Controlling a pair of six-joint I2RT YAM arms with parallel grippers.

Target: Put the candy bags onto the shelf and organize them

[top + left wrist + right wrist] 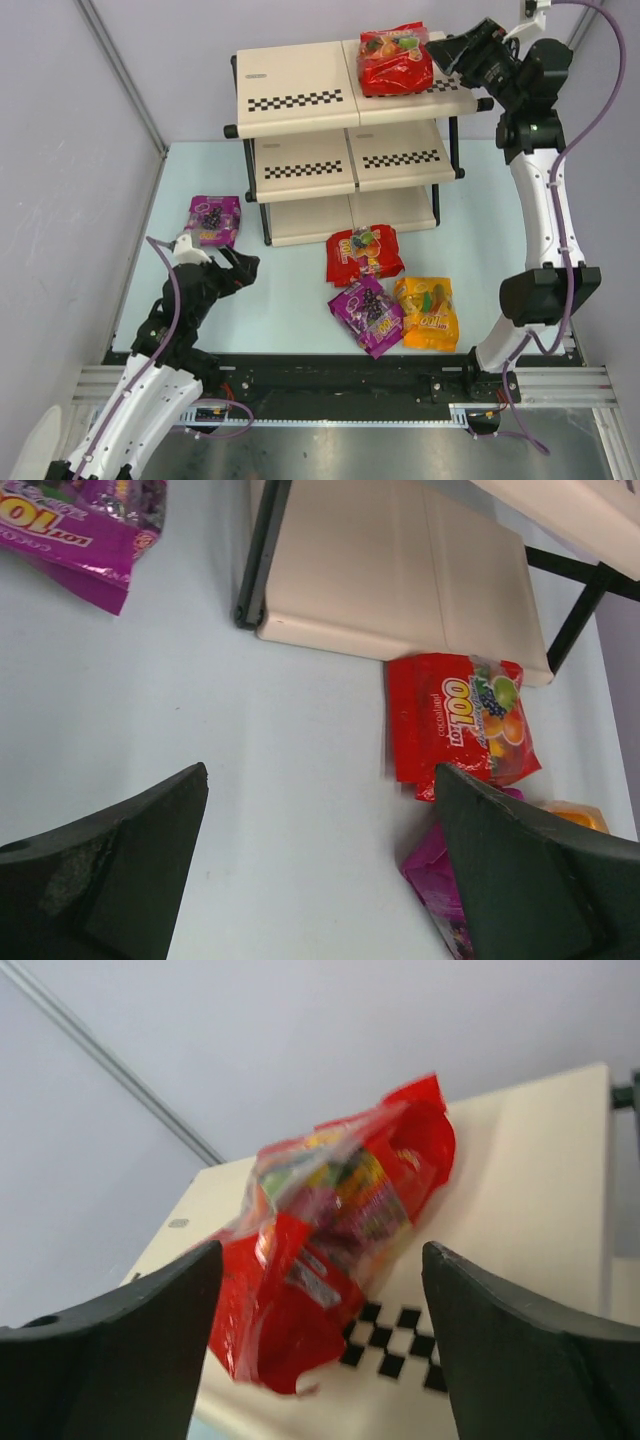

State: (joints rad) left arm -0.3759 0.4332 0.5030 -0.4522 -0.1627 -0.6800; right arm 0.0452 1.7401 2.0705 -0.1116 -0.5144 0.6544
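Observation:
A red candy bag [395, 60] lies on the right half of the top tier of the shelf [300, 85]. My right gripper [450, 52] hovers just right of it, open; in the right wrist view the red bag [330, 1260] rests loose on the cream panel [540, 1180] between my spread fingers [322, 1250]. On the table lie a purple bag [214, 220], a red bag [364, 254], a second purple bag [367, 313] and an orange-yellow bag [427, 312]. My left gripper [235, 268] is open and empty over bare table [320, 770], between the left purple bag [80, 525] and the red bag [455, 725].
Grey walls enclose the table on the left, back and right. The shelf's bottom tier [390, 580] sits low to the table, its black legs [258, 560] near the left purple bag. A black rail [330, 375] runs along the near edge.

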